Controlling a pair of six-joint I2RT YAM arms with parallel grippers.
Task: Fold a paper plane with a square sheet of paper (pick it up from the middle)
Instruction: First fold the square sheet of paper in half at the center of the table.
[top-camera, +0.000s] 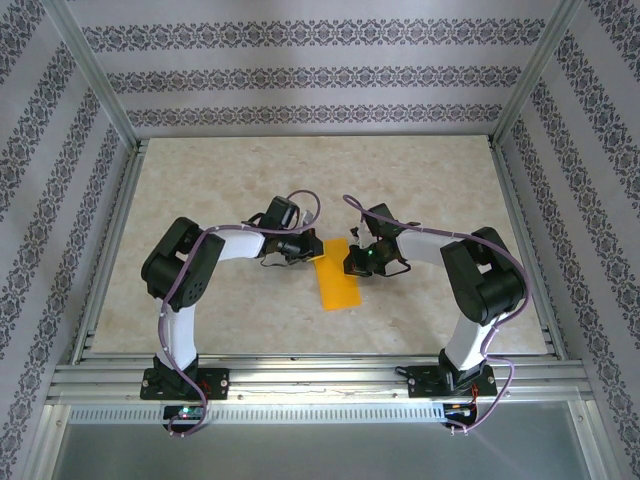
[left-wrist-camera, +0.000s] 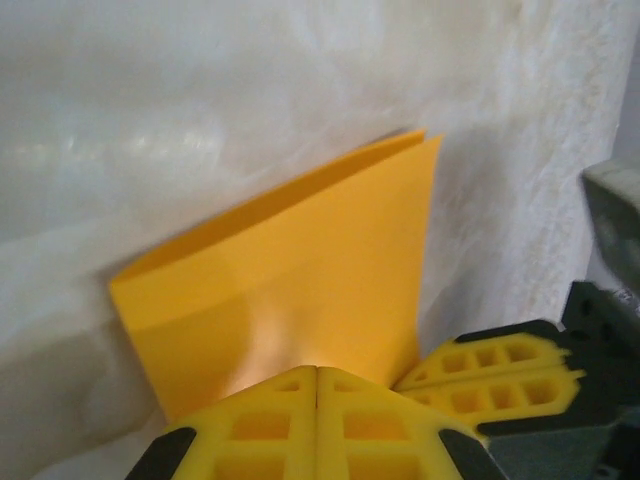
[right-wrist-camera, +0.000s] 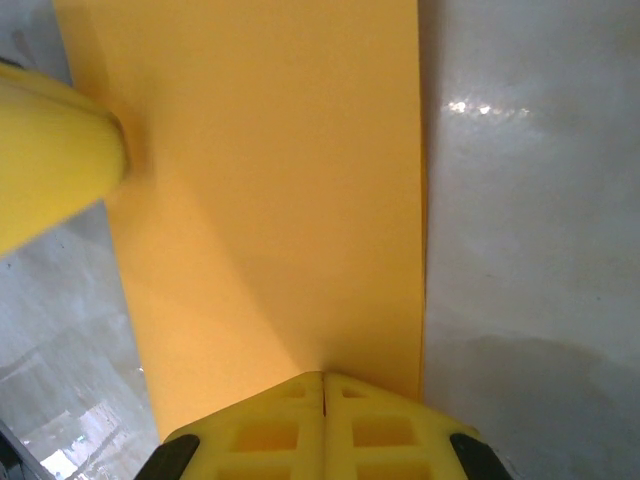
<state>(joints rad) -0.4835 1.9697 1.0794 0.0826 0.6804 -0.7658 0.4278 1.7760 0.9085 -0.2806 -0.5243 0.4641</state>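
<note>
The square sheet of paper (top-camera: 337, 282) lies folded in half as a narrow orange-yellow rectangle, flat on the table (top-camera: 200, 180) between the two grippers. In the left wrist view the paper (left-wrist-camera: 300, 270) reaches away from the fingertips, and its two layers part slightly along the far edge. In the right wrist view the paper (right-wrist-camera: 270, 200) runs straight ahead of the fingertips as a long smooth strip with one clean edge on its right.

The left gripper (top-camera: 308, 248) comes in at one long side of the strip, at the end farthest from the arm bases. Its jaws are pressed together with the paper's edge pinched between them. The right gripper (top-camera: 352, 262) meets the opposite long side, jaws likewise closed tight (right-wrist-camera: 323, 378), tips on the sheet.

Each gripper shows in the other's wrist view: the right gripper (left-wrist-camera: 490, 375) just beside the left one's tips, the left gripper (right-wrist-camera: 50, 170) ahead and left of the right one's.
</note>
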